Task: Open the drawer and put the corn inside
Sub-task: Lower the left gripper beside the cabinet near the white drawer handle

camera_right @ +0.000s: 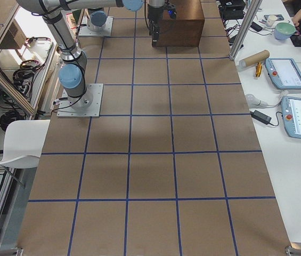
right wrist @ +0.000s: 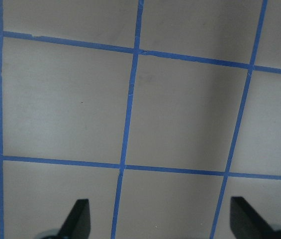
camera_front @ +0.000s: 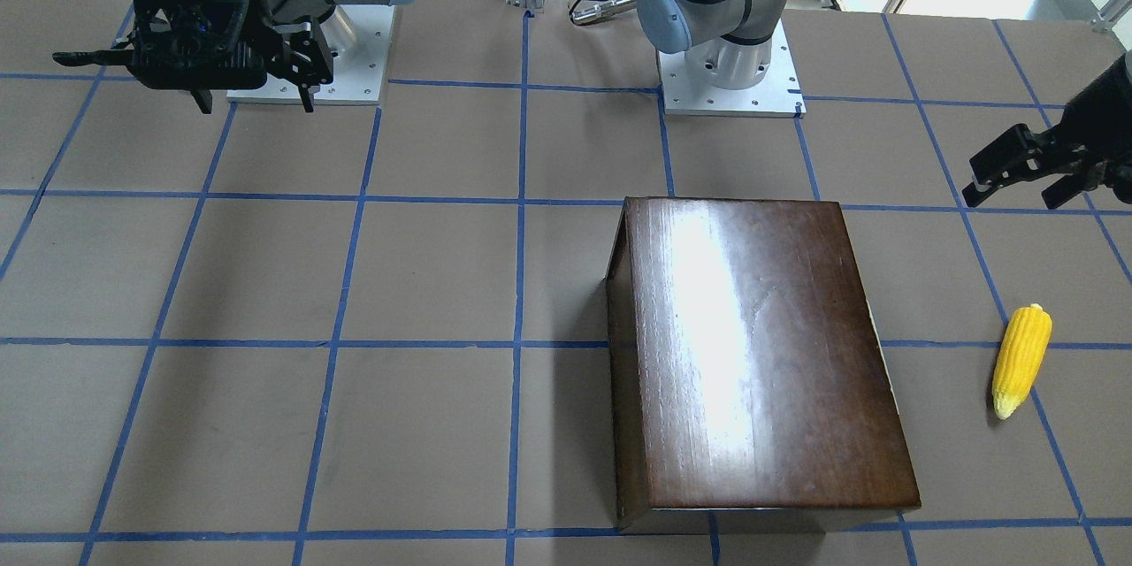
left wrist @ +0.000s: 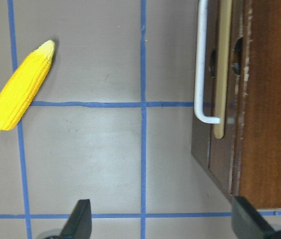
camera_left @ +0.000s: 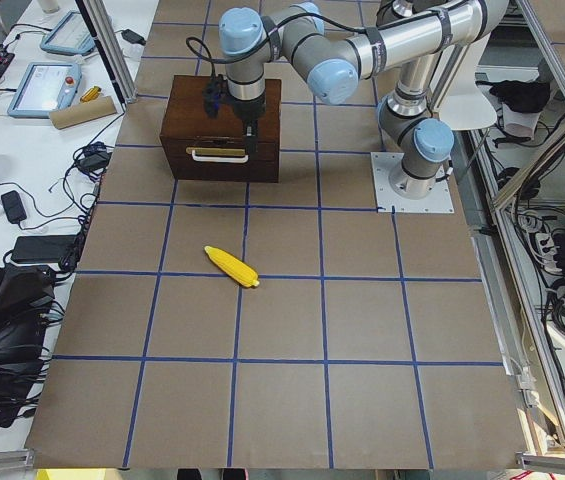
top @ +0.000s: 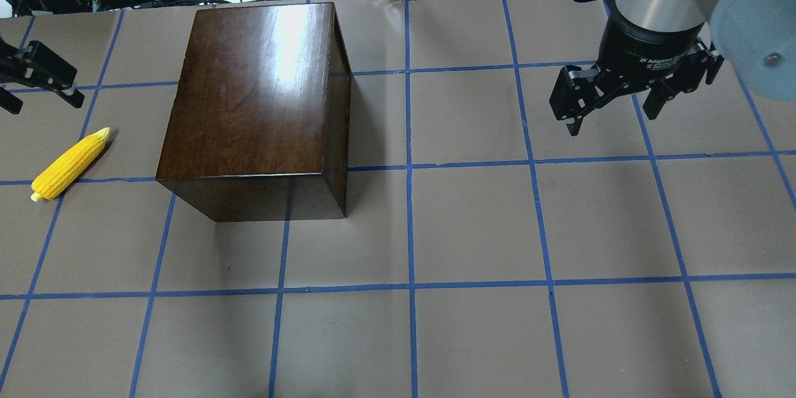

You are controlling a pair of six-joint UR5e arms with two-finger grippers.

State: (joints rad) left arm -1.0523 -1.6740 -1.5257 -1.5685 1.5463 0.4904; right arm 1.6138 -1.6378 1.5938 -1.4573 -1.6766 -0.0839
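Note:
The glossy dark-brown box [top: 255, 93] stands on the table, also in the front view [camera_front: 761, 354]. Its drawer is shut; the left wrist view shows the front panel [left wrist: 220, 149] and whitish handle [left wrist: 200, 64]. The yellow corn [top: 70, 163] lies on the table on the drawer's side, also in the front view [camera_front: 1021, 360] and left wrist view [left wrist: 21, 85]. My left gripper [top: 37, 99] is open and empty, above the table between corn and drawer front. My right gripper [top: 612, 121] is open and empty, far from the box.
The brown table has a grid of blue tape [top: 407, 168]. The arm bases [camera_front: 730, 80] stand at the robot's edge. Cables and tablets [camera_right: 286, 72] lie on the white bench beyond the far edge.

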